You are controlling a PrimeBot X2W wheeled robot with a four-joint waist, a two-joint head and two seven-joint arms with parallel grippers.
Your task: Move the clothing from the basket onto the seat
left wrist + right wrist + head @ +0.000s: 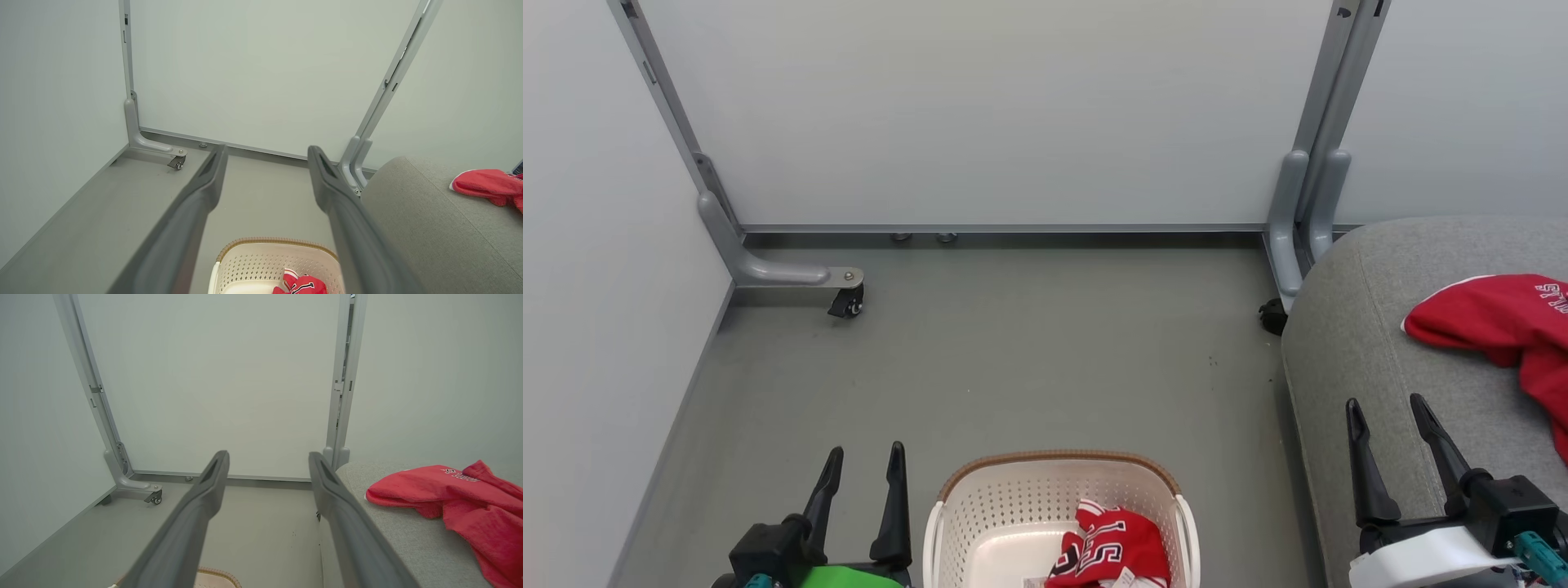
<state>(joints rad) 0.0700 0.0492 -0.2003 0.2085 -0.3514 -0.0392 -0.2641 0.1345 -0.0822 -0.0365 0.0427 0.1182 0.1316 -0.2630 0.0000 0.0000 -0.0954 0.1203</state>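
Observation:
The cream basket with a brown rim stands on the floor at the bottom centre; a crumpled red garment with white lettering lies in its right half. A second red garment is spread on the grey seat at the right. My left gripper is open with nothing in it, just left of the basket. Over the seat's front part my right gripper is open too, holding nothing. The left wrist view has the basket and its garment below the fingers; the right wrist view has the seat garment.
White partition panels on grey posts wall in the back and left. A castor foot juts onto the grey floor at the back left, and another castor sits by the seat's far corner.

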